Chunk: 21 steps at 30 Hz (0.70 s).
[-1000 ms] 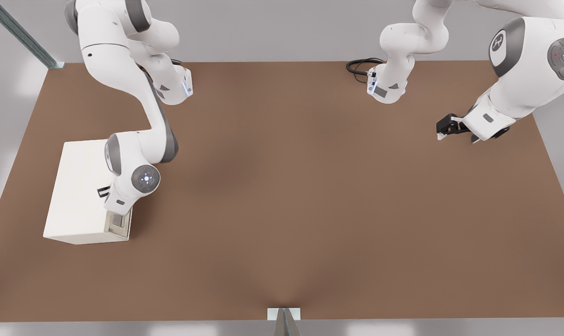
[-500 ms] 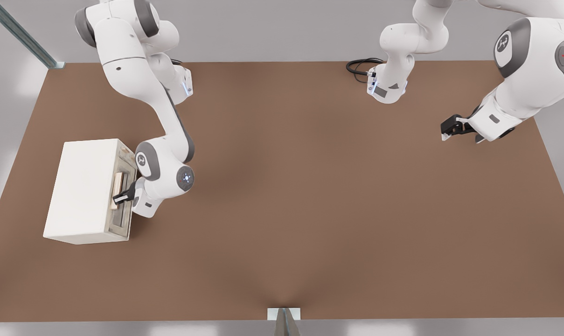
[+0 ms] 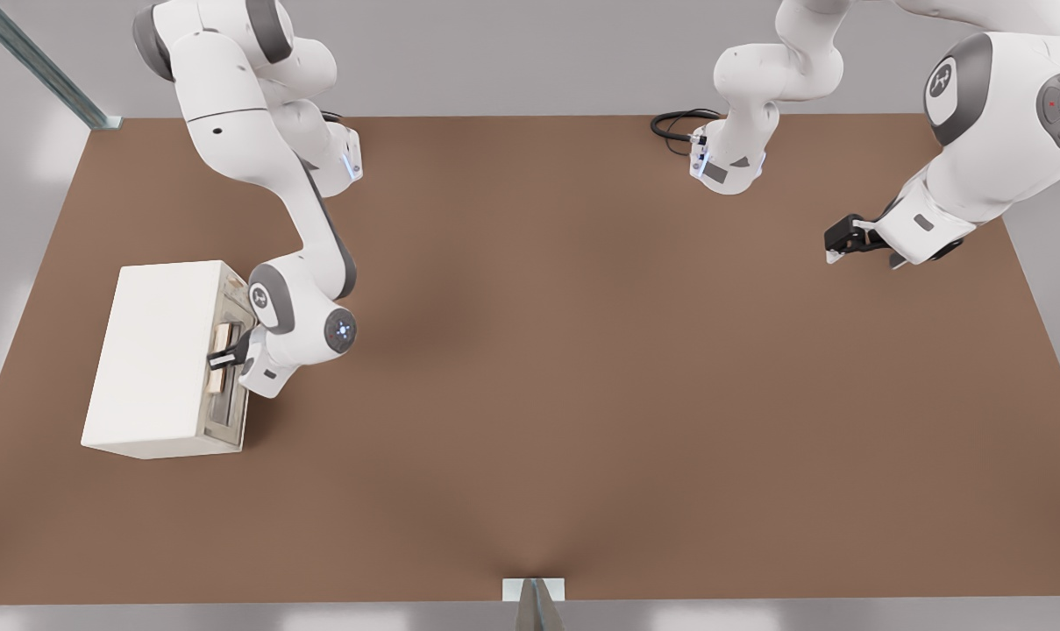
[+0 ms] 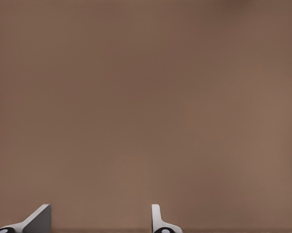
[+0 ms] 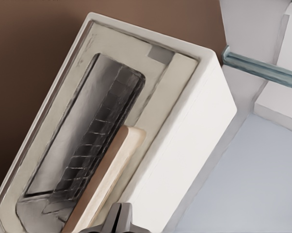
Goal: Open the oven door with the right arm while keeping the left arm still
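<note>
— Oven location?
— Left side of the front view, door facing right, lying flush.
— Gripper?
— At the door's tan handle. Right wrist view shows the fingers pressed together beside the handle, holding nothing.

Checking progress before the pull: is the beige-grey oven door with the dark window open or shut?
Shut. The beige-grey oven door sits flush in the white box's front frame; the black gripper is at its tan bar handle.
</note>
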Available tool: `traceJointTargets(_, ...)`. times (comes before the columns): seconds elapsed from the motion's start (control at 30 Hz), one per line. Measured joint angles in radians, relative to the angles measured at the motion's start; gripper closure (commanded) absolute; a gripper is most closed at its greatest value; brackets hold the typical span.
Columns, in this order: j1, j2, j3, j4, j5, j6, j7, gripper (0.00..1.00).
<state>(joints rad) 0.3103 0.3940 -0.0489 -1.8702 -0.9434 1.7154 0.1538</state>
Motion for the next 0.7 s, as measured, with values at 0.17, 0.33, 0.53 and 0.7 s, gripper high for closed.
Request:
traceJointTargets(0.17,-0.005,0.009,0.0,0.0,0.0,0.01,0.021,0.79)
traceJointTargets(0.33,-0.011,0.02,0.0,0.0,0.0,0.021,0.038,0.79)
traceJointTargets(0.53,-0.018,0.027,0.0,-0.005,0.0,0.032,0.052,0.79)
traceJointTargets(0.7,-0.019,0.025,0.0,-0.02,-0.001,0.037,0.062,0.79)
